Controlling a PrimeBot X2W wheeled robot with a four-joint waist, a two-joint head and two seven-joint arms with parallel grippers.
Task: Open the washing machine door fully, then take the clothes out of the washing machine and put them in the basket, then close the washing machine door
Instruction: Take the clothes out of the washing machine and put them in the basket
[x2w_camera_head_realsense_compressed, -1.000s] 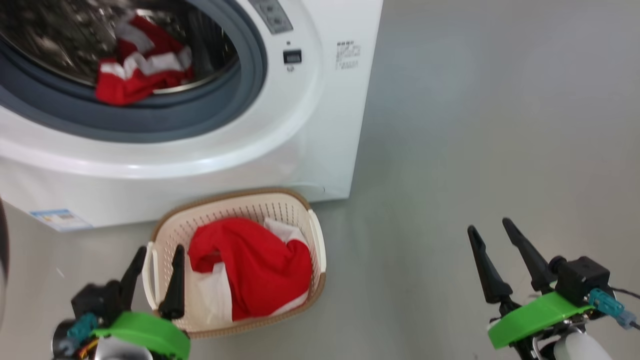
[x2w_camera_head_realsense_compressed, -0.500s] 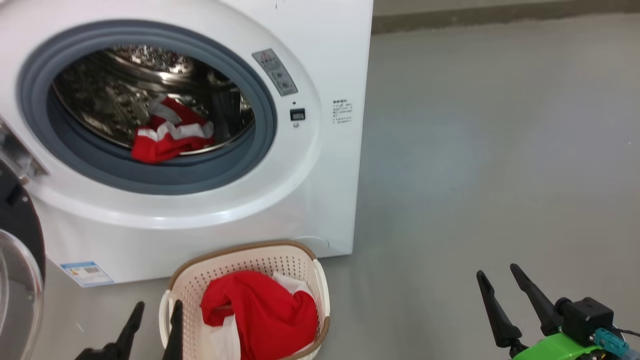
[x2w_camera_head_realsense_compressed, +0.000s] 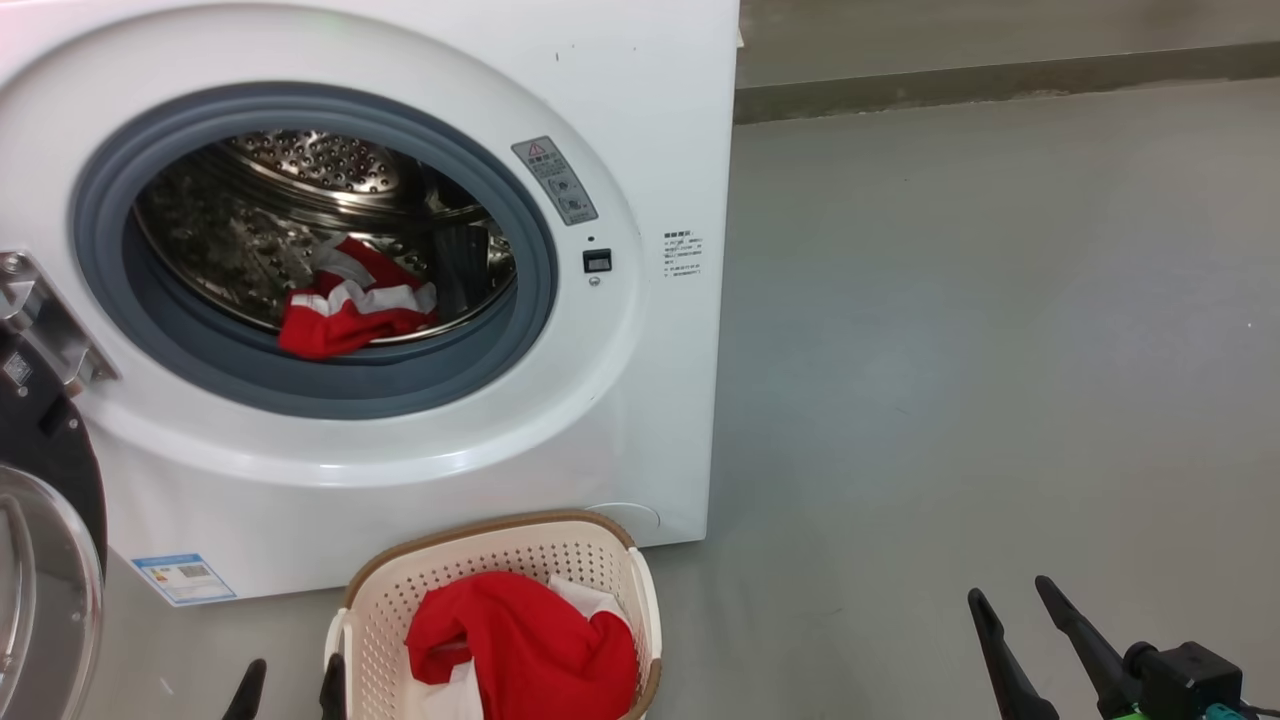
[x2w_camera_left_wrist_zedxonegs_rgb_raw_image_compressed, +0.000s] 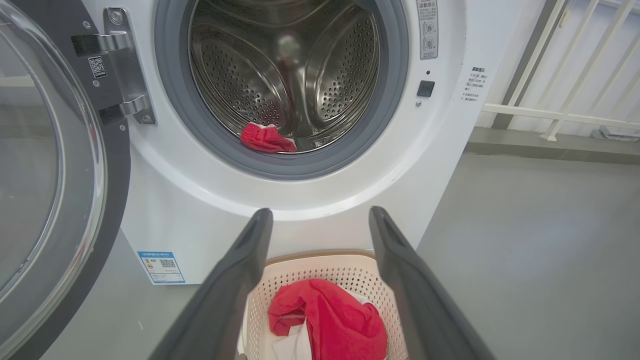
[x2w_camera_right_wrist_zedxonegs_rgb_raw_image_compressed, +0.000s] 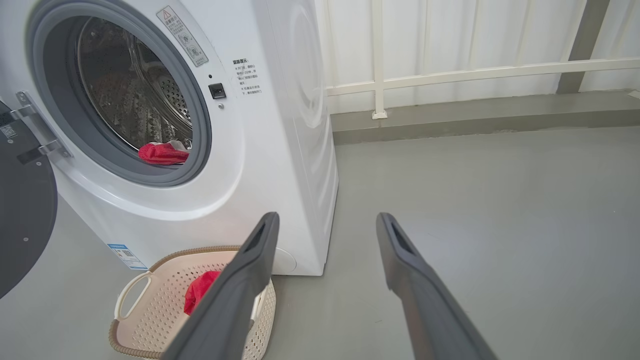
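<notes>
Left of the washing machine (x2w_camera_head_realsense_compressed: 650, 420) its door (x2w_camera_head_realsense_compressed: 45, 560) stands open; clothes (x2w_camera_head_realsense_compressed: 352, 316) lie in the drum and in the basket (x2w_camera_head_realsense_compressed: 392, 612) before it. Left gripper (x2w_camera_head_realsense_compressed: 291, 678) and right gripper (x2w_camera_head_realsense_compressed: 1012, 592) hold their fingers wide, empty.

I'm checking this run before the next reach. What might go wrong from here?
The red white-trimmed garment in the perforated steel drum lies low behind the grey rubber seal; it might snag there. The open black-rimmed glass door stands beside the open left hand, which might bump it.

A bare laundry corner is indicated by a white washing machine (x2w_camera_head_realsense_compressed: 655, 400) set on a plain grey floor (x2w_camera_head_realsense_compressed: 1000, 350), a basket (x2w_camera_head_realsense_compressed: 385, 630) in front, and a white railing (x2w_camera_right_wrist_zedxonegs_rgb_raw_image_compressed: 475, 73) behind.
</notes>
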